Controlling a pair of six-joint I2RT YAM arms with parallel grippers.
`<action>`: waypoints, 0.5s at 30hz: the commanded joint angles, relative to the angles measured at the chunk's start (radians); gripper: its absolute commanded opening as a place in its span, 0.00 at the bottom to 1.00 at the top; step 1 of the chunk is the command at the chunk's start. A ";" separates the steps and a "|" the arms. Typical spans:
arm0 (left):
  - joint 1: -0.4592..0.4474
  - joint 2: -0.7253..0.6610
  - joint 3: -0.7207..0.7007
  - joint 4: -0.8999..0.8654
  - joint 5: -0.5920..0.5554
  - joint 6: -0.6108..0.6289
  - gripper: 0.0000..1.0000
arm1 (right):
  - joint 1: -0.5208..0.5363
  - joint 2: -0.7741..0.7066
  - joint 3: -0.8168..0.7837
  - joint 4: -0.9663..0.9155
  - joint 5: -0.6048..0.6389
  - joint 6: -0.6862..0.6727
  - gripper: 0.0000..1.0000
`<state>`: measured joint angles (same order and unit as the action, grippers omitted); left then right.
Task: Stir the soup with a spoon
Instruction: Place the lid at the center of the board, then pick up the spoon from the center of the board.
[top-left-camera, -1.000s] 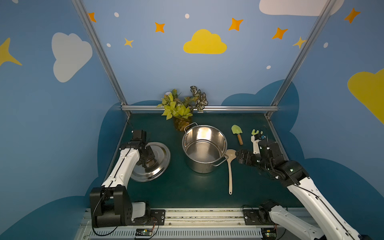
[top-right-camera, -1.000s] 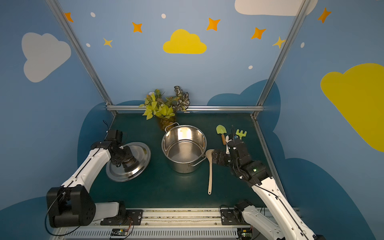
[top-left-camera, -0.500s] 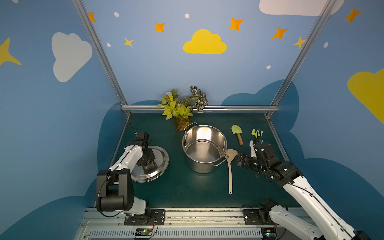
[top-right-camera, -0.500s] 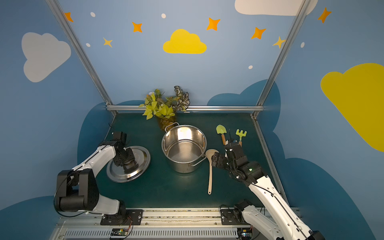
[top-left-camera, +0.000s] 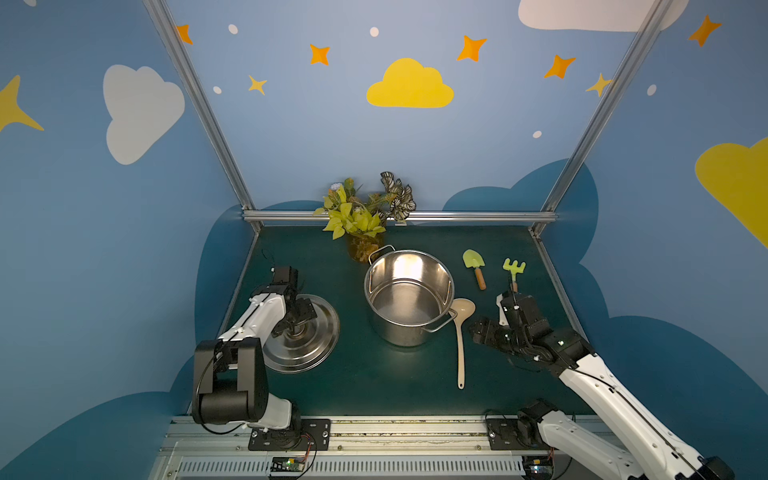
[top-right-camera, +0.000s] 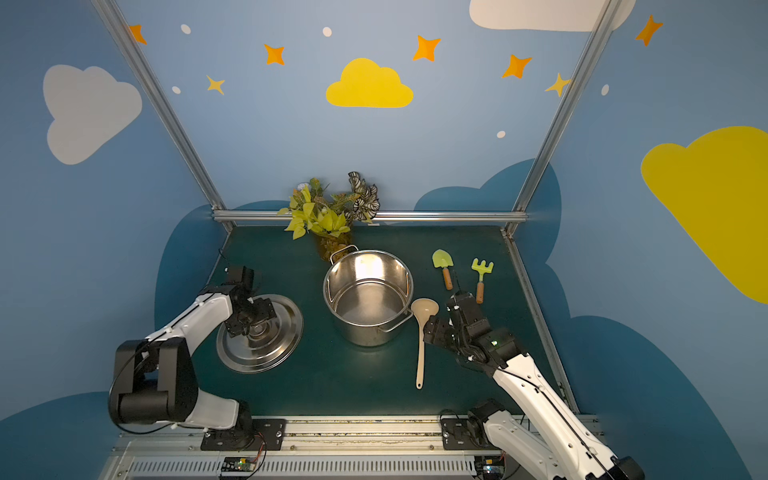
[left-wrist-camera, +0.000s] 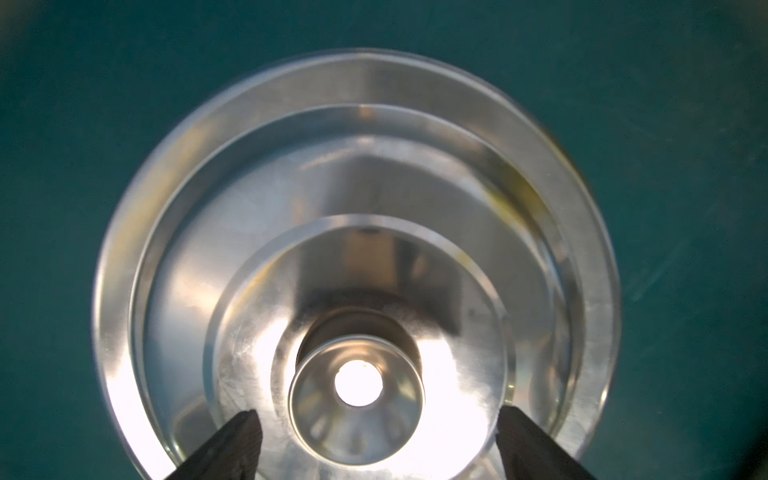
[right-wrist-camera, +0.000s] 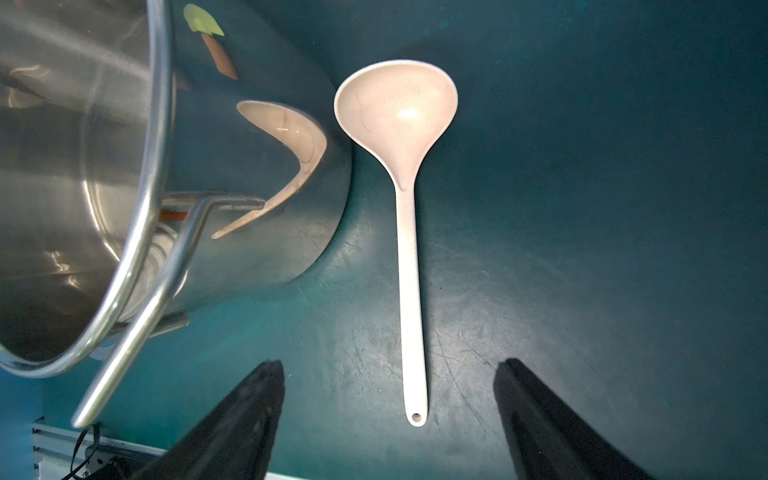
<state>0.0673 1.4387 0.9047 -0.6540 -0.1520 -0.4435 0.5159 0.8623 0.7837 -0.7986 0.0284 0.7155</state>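
Note:
The shiny steel pot (top-left-camera: 405, 332) stands mid-table; no soup can be made out inside it. The cream spoon (top-left-camera: 460, 345) (top-right-camera: 421, 349) lies flat just right of the pot, its bowl by the pot's near handle and its stem pointing to the front edge. My right gripper (top-left-camera: 478, 328) (top-right-camera: 432, 330) hovers open just right of the stem. In the right wrist view the spoon (right-wrist-camera: 409, 270) lies ahead of the open right gripper (right-wrist-camera: 390, 365), untouched. My left gripper (top-left-camera: 296, 328) (left-wrist-camera: 377, 412) stands open astride the knob of the steel lid (top-left-camera: 307, 353) (left-wrist-camera: 374, 166).
A small green trowel (top-left-camera: 475, 266) and a green rake (top-left-camera: 514, 270) lie at the back right, behind my right wrist. A potted plant (top-left-camera: 361, 216) stands right behind the pot. Metal frame rails (top-left-camera: 374, 428) edge the green table.
My left gripper has opened wide off the lid's knob, and the lid lies still. My right gripper has shifted slightly nearer the front, beside the spoon's stem.

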 joint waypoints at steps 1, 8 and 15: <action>-0.028 -0.081 0.019 -0.018 0.038 0.002 0.93 | 0.011 0.020 -0.026 -0.033 -0.020 0.033 0.82; -0.158 -0.171 0.119 -0.105 0.050 0.041 0.93 | 0.068 0.126 -0.081 -0.018 -0.043 0.073 0.72; -0.275 -0.229 0.181 -0.166 0.069 0.059 0.93 | 0.094 0.303 -0.059 0.033 -0.065 0.042 0.63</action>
<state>-0.1783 1.2240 1.0668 -0.7528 -0.1024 -0.4061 0.6048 1.1034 0.7025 -0.7883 -0.0132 0.7689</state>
